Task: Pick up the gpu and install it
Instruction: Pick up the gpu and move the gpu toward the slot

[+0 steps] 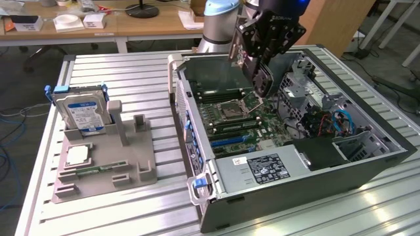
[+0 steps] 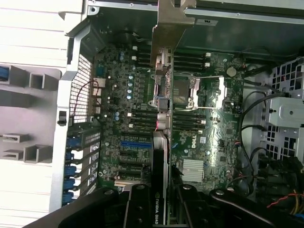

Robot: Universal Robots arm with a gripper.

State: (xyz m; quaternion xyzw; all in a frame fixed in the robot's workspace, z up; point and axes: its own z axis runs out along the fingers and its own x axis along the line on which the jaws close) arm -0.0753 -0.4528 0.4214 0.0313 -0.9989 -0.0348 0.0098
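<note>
While above the motherboard (image 2: 209, 128), the end effector (image 2: 164, 206) grips the gpu (image 2: 162, 95), apparently upright.

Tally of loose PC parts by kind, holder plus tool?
gpu, held in the tool: 1
hard drive: 1
CPU: 1
memory strip: 1
Total: 4
</note>
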